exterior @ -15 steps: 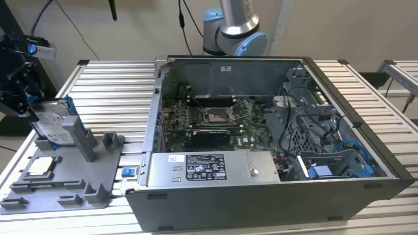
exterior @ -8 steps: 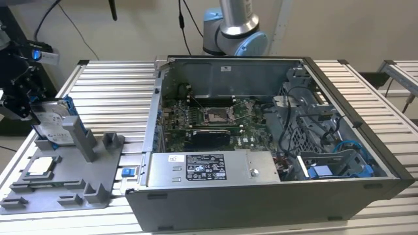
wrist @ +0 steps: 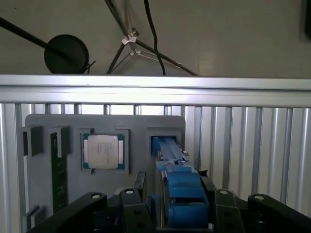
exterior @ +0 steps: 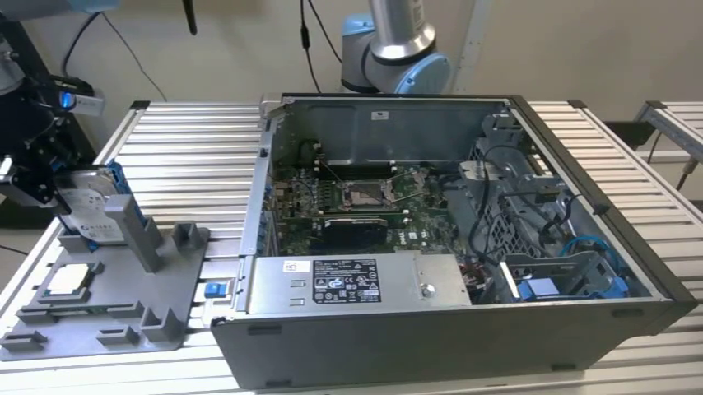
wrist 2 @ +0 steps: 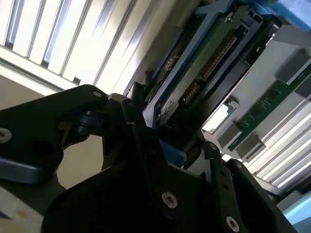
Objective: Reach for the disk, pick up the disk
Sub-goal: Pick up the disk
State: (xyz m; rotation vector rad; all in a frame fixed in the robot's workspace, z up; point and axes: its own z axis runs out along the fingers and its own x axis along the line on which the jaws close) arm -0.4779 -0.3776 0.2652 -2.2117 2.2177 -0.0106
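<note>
Silver-grey with blue side rails, the disk (exterior: 86,207) stands on edge in a slot of the grey fixture (exterior: 132,321) at the left of the exterior view. Its long axis is upright and its labelled face is turned toward the camera. In the first wrist view its blue-railed edge runs straight out from the end effector (wrist: 179,206), inside its span and in line with it. The end effector is not clamped on the disk, merely around it. The disk looks seated in its slot, so I judge it not yet lifted. The open computer case (exterior: 439,247) sits well apart on the bench (exterior: 187,156), toward the frame's right.
</note>
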